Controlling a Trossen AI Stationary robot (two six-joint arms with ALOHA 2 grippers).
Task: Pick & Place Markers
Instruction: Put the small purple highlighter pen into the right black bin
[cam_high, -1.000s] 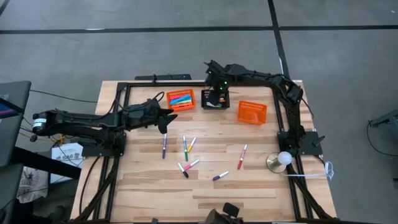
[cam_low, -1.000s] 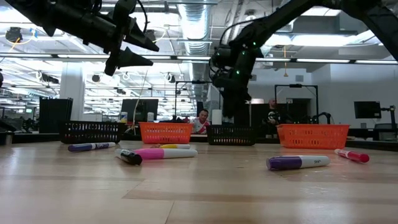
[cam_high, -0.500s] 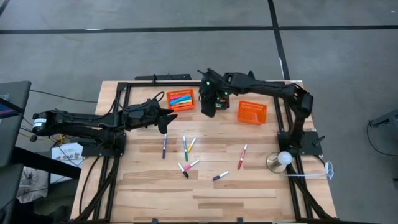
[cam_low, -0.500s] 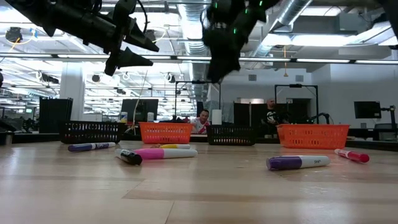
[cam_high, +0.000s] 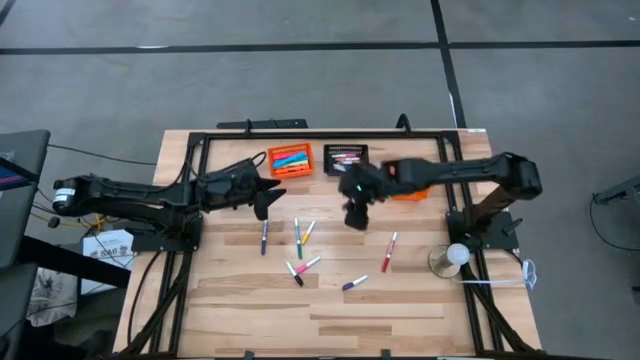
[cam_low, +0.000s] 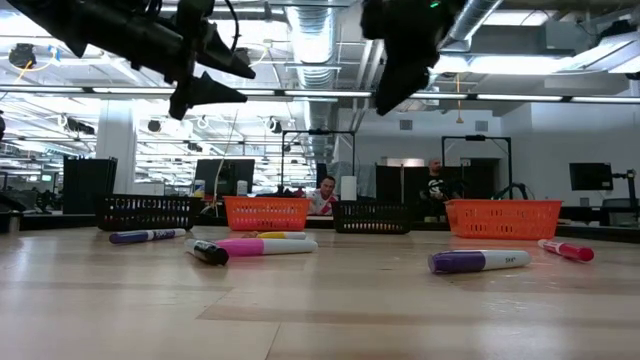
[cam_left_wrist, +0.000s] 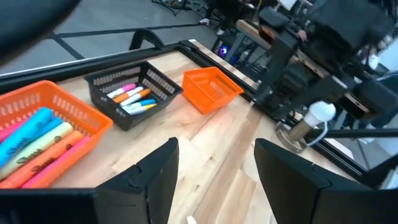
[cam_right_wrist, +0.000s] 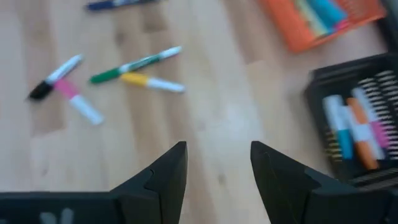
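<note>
Markers (cam_high: 301, 242) lay loose on the table (cam_high: 400, 300), beyond the right gripper (cam_right_wrist: 217, 171), whose fingers stood apart and empty. The left gripper (cam_left_wrist: 214, 165) hovered with fingers spread, holding nothing, an orange basket (cam_left_wrist: 211, 88) ahead.

Right arm (cam_high: 440, 175) covers orange basket (cam_high: 412, 193), loose markers (cam_right_wrist: 134, 70) blurred
</note>
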